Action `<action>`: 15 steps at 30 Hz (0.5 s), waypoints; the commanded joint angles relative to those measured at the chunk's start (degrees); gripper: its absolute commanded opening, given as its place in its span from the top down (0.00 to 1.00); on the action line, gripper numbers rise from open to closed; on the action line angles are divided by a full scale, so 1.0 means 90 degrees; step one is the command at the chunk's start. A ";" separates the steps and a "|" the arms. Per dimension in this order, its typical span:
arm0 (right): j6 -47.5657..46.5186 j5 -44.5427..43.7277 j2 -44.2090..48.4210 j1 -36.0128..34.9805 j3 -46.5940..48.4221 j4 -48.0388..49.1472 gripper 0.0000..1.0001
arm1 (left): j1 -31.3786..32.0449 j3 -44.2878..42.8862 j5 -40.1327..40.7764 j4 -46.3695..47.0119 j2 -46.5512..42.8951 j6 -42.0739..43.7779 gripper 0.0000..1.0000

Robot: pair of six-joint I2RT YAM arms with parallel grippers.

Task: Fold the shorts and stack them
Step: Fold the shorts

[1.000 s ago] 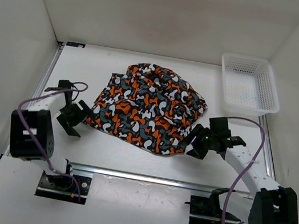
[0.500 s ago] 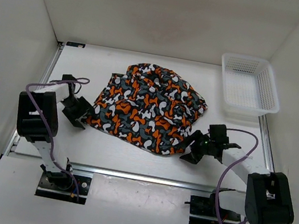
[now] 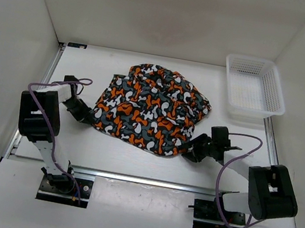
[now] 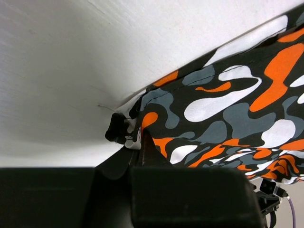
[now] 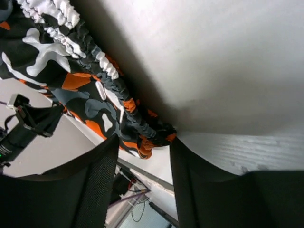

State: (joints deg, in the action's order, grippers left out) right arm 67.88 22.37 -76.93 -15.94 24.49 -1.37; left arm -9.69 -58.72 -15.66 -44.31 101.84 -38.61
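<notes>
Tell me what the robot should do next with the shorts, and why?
Probably lift both corners a little. The left pincer has pinched one corner of the shorts, and the right pincer has its fingers around the stretchy waistband corner. The shorts lie rumpled on the table, so raising them evenly should let the cloth hang smooth for folding.
</notes>
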 commanded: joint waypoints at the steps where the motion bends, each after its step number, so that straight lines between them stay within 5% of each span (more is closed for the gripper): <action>1: 0.0163 -0.0815 -0.0310 -0.0074 0.0091 0.0113 0.50 | -0.0007 -0.0009 0.0158 0.0324 -0.0183 0.0062 0.90; 7: 0.0163 -0.1342 -0.0370 -0.0211 0.0423 -0.0335 1.00 | -0.0007 -0.0009 0.0158 0.0324 -0.0300 0.0062 0.90; 15: -0.1222 -0.2542 0.1065 -0.0211 0.1847 -0.1946 1.00 | -0.0007 -0.0506 -0.0408 -0.0007 -0.1149 0.0120 0.90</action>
State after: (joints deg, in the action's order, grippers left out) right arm 63.81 7.51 -72.44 -17.82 33.52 -12.93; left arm -9.63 -59.16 -17.17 -43.92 98.48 -38.41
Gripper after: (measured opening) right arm 0.027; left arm 0.112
